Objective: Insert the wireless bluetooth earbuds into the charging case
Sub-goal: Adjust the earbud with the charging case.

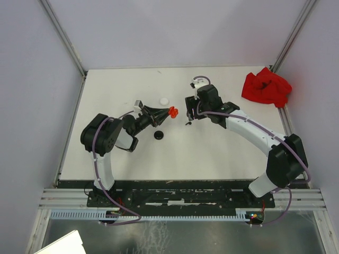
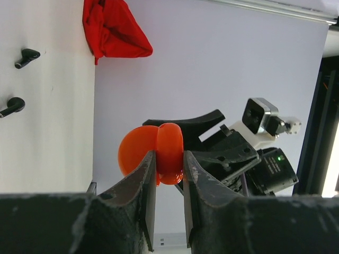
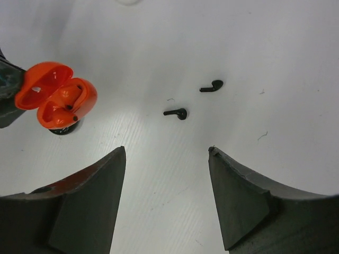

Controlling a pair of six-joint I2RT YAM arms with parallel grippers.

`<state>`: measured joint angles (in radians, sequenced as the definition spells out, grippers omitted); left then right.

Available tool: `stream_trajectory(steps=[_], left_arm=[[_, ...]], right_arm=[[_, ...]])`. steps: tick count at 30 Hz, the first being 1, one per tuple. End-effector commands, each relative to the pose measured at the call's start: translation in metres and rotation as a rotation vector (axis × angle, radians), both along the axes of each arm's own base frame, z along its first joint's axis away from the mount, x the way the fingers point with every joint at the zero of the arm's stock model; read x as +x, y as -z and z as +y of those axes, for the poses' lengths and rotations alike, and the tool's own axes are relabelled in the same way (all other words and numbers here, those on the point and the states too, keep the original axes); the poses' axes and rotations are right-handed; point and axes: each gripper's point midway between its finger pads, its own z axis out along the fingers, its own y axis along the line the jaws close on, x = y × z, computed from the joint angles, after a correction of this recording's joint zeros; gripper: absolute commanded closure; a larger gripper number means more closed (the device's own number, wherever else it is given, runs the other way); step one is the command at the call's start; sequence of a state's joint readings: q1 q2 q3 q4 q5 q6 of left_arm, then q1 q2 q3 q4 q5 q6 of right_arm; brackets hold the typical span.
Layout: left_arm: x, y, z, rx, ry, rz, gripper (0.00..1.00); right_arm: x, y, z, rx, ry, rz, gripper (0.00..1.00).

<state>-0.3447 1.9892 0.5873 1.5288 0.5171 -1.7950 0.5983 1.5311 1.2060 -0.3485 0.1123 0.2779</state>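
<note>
White table (image 1: 212, 153) enclosed by pale walls (image 1: 175, 32).

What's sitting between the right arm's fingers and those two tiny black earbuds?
Nothing: the right wrist view shows only bare white table between the fingers and the black earbuds.

a plain white table (image 1: 212, 159). near its middle lies a black case (image 1: 158, 135), small and round. a white case (image 1: 164, 100) sits just beyond the black case, toward the far edge. two black earbuds (image 3: 176, 112) lie right of the black case, near each other but not touching. a crumpled red cloth (image 1: 266, 87) is heaped well off to the right of the black case, at the far corner.
</note>
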Motion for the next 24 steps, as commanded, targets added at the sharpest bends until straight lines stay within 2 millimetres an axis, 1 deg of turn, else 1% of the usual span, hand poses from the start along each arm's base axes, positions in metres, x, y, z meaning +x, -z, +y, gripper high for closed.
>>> stream_trajectory(steps=[1, 14, 20, 24], left_arm=[[-0.008, -0.034, -0.005, -0.004, 0.041, -0.208, 0.97], [-0.007, -0.028, -0.017, 0.036, 0.068, -0.21, 0.97], [-0.006, -0.025, -0.019, 0.038, 0.068, -0.204, 0.97], [-0.005, -0.021, -0.019, 0.04, 0.064, -0.192, 0.97]], right_arm=[[0.009, -0.006, 0.003, 0.003, -0.032, 0.019, 0.28], [0.03, 0.005, 0.028, 0.033, -0.097, 0.055, 0.28], [0.029, 0.005, 0.036, 0.057, -0.118, 0.071, 0.29], [0.023, 0.004, 0.042, 0.057, -0.136, 0.074, 0.29]])
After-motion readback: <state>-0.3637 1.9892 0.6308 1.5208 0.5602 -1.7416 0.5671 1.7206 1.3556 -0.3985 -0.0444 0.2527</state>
